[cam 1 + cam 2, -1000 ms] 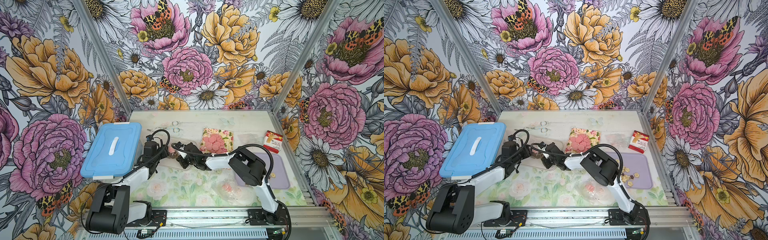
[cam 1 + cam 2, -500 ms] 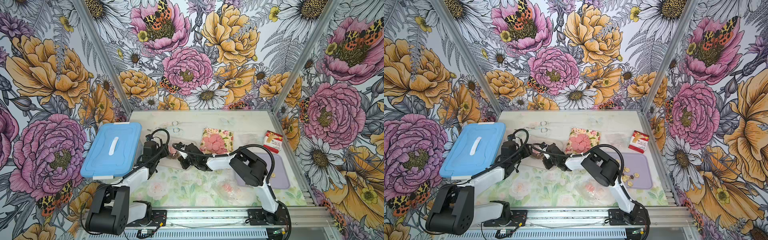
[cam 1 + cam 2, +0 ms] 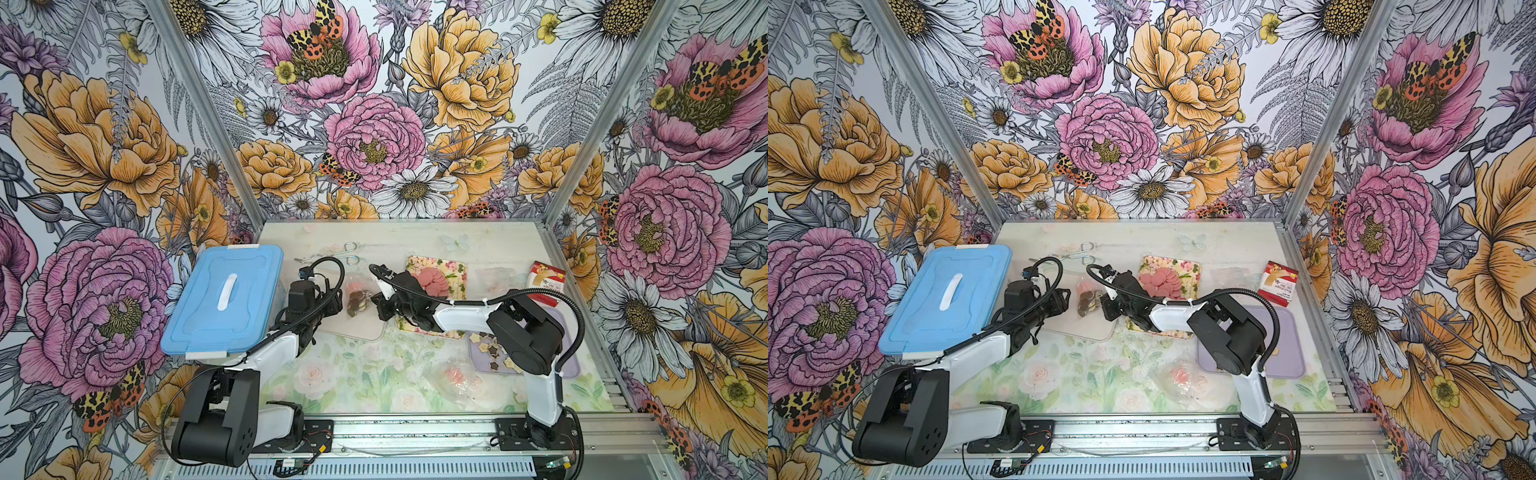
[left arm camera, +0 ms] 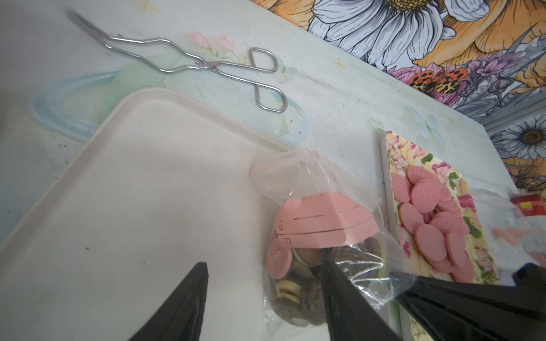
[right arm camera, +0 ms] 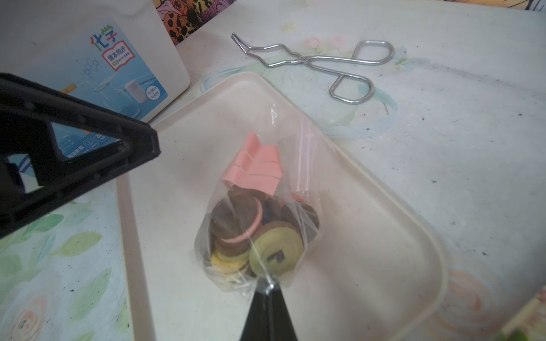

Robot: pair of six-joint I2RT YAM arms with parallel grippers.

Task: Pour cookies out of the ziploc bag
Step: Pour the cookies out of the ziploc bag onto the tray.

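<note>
The ziploc bag [image 5: 260,206] is clear plastic with a pink zip strip and a folded pink label [image 5: 257,165] inside. It is positioned over the cream tray [image 5: 354,251], with one corner pinched in the closed right pincer [image 5: 267,285]. The cookies [image 5: 266,236], which are brown, pink and yellow ring-centred rounds, are bunched at the pinched end.

You worked with a clear bag [image 5: 295,165] bearing a pink label [image 5: 260,168], its cookies [image 5: 276,254] brown, pink and yellow, over a cream tray [image 5: 369,236]. Plain pink discs [image 4: 425,197] covered a yellow floral tile [image 4: 413,147]. At the left edge of the desk [image 3: 353,374] sat a blue-lidded box [image 3: 249,291]; by the right, a lilac tray [image 3: 1287,353].
</note>
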